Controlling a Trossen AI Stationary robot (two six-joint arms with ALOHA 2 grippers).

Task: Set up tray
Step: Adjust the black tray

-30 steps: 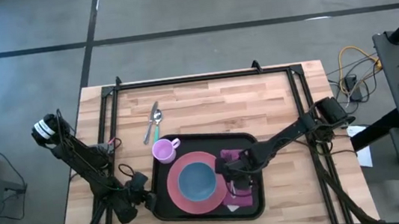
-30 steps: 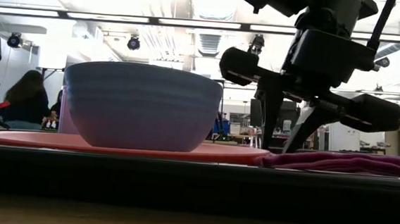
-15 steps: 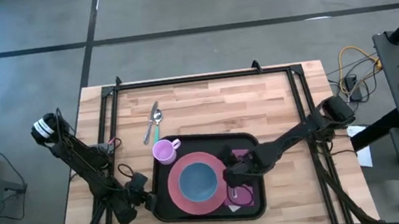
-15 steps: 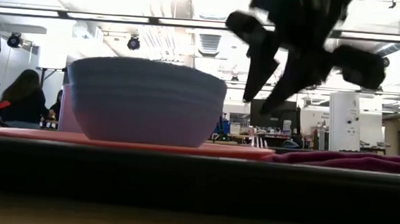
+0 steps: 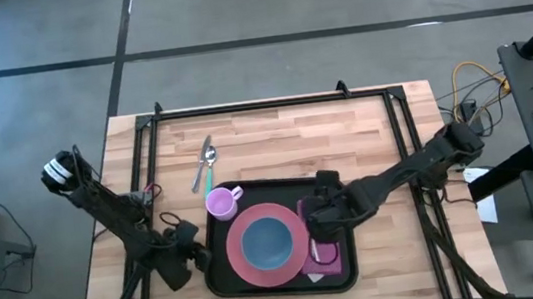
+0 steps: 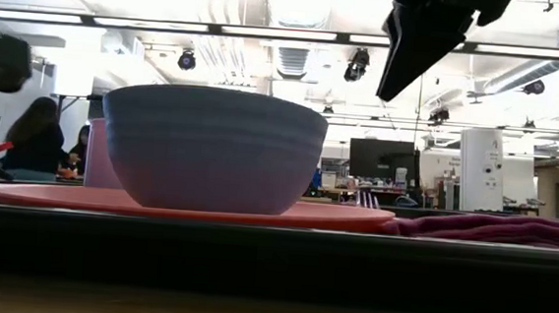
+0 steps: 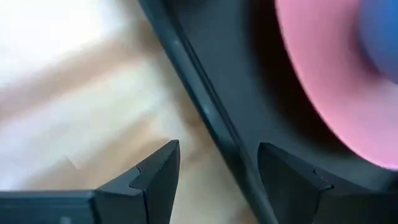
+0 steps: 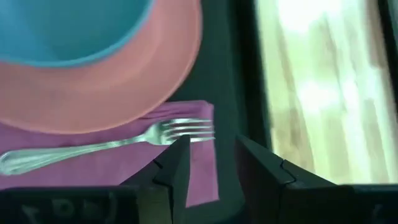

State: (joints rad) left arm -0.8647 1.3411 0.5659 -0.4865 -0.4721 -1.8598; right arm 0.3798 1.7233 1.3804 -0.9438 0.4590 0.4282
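Now you have the tray (image 5: 282, 268) lying on the wooden table (image 5: 275, 138) near its front edge, carrying a pink plate (image 5: 249, 262) with a blue bowl (image 5: 264, 242), plus a purple napkin (image 5: 325, 256) with a fork (image 8: 99, 147) on it. Your right gripper (image 5: 318, 226) hangs above the napkin, fingers slightly parted and holding nothing. Your left gripper (image 7: 217, 171) (fingers about half open) straddles the tray's left rim. A pink cup (image 5: 219, 201) stands at the tray's back left corner; a spoon (image 5: 209, 159) lies behind it.
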